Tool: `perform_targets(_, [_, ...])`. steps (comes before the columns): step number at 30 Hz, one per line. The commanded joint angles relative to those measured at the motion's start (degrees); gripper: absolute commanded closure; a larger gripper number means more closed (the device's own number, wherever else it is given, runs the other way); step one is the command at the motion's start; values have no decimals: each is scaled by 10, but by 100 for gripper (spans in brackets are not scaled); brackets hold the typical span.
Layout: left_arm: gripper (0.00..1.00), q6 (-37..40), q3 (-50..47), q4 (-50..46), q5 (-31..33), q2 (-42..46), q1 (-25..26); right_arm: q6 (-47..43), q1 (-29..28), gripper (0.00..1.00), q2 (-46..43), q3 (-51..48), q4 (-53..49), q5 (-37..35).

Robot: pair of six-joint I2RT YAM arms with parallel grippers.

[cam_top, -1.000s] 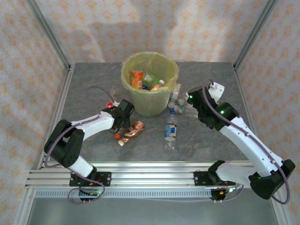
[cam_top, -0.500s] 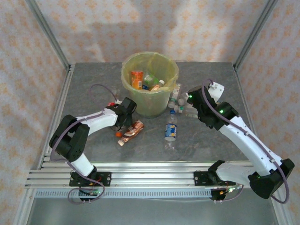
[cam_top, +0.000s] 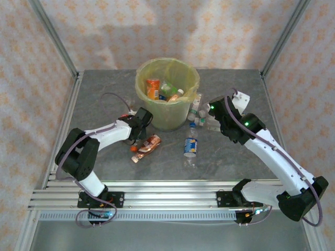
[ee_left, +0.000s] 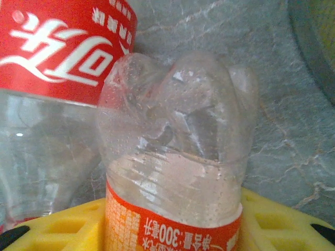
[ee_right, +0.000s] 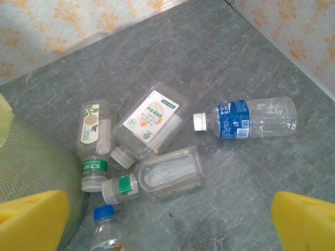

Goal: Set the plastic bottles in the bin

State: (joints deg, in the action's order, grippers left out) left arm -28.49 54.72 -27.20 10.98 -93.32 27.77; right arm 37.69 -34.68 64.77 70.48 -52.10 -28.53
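1. Nearest the arm bases, in front of the bin (cam_top: 167,112), one blue-labelled bottle (cam_top: 191,146) and, to its left, one brown-labelled bottle lie on the surface (cam_top: 104,89).
2. Front-left of the bin lie two more, side by side: an orange-labelled bottle (ee_left: 172,157) and a red-labelled bottle (ee_left: 57,78). The left claw (cam_top: 139,127) straddles the orange one, with a yellow pad (ee_left: 272,225) on either side of its label. I cannot tell whether it is clenched yet.
3. My judgement on handling: these are empty, thin-walled and very light. They will give under a squeeze and be smooth enough to slip. The labelled waist is the place to grip (the lobed base would squirt out).
4. Just right of the bin, the right claw (ee_right: 168,218) hangs spread wide and empty over a cluster of five. These are a green-labelled bottle (ee_right: 94,144), a white-labelled flask (ee_right: 149,120), a clear flask (ee_right: 157,178), a blue-banded bottle (ee_right: 246,117) and a blue-capped bottle (ee_right: 104,230). The last is cut off by the frame and may be the blue-labelled one in item 1.
5. Inside the bin I count at least three binned bottles (cam_top: 153,89).
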Motion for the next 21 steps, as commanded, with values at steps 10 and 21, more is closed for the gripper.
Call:
perform_targets(10, [53, -18, 33, -70, 50, 113, 4, 1, 2, 1, -20, -12, 10, -15])
perform_targets(21, [53, -12, 110, -171, 192, 240, 3, 0, 3, 1, -29, -13, 15, -12])
